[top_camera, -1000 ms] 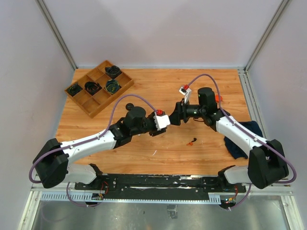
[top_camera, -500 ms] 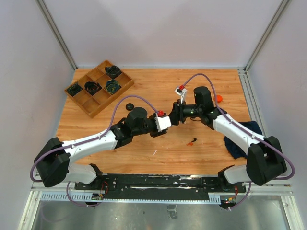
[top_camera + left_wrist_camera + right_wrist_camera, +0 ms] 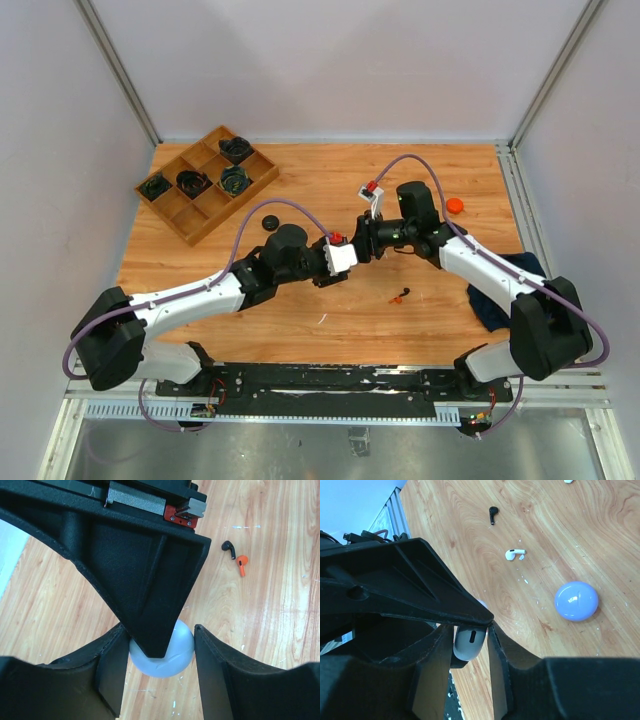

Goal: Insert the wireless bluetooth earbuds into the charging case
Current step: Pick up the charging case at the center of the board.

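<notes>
Though the black earbud (image 3: 229, 548) and orange earbud (image 3: 242, 564) loose on the table (image 3: 280, 630) seemed featherlight, slick and best pinched across the stem, beyond them the left gripper (image 3: 157, 645) and right gripper (image 3: 470, 639) both clamped the pale round case (image 3: 179, 652)

Tray (image 3: 186, 201) far left, earbuds (image 3: 401, 295) centre-right

Black earbud (image 3: 229, 549) and orange earbud (image 3: 242, 565) lie close together; pale round case (image 3: 176, 651), perhaps closed.
</notes>
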`<state>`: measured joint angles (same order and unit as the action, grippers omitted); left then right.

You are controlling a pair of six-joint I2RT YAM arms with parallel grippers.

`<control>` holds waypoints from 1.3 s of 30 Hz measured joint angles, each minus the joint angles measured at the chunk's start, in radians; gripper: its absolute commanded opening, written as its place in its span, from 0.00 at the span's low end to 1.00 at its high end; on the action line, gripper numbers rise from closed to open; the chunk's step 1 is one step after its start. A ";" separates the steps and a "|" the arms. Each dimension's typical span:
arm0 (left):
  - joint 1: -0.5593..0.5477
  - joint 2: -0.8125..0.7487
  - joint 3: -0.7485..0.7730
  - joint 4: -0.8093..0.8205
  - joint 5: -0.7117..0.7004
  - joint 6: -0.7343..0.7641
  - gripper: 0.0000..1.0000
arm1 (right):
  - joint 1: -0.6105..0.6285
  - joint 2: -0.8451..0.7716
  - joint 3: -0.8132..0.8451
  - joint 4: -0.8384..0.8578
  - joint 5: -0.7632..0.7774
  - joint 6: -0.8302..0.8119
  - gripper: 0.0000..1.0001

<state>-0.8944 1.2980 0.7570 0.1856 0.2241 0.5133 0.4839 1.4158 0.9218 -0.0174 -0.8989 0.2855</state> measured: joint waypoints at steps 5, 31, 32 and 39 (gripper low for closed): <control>0.000 0.000 0.000 0.000 0.004 0.001 0.44 | 0.000 0.000 0.000 -0.010 0.011 -0.009 0.20; 0.013 -0.112 -0.208 0.374 -0.119 -0.305 0.85 | -0.069 -0.260 -0.233 0.298 0.113 0.135 0.08; 0.020 -0.116 -0.218 0.403 -0.118 -0.338 0.84 | -0.077 -0.277 -0.252 0.329 0.122 0.150 0.09; 0.085 -0.127 -0.282 0.600 -0.088 -0.588 0.84 | -0.098 -0.329 -0.362 0.571 0.177 0.275 0.09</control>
<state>-0.8093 1.1709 0.4747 0.7860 0.1364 -0.0746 0.3862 1.0870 0.5598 0.5537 -0.7223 0.5602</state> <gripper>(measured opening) 0.843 0.268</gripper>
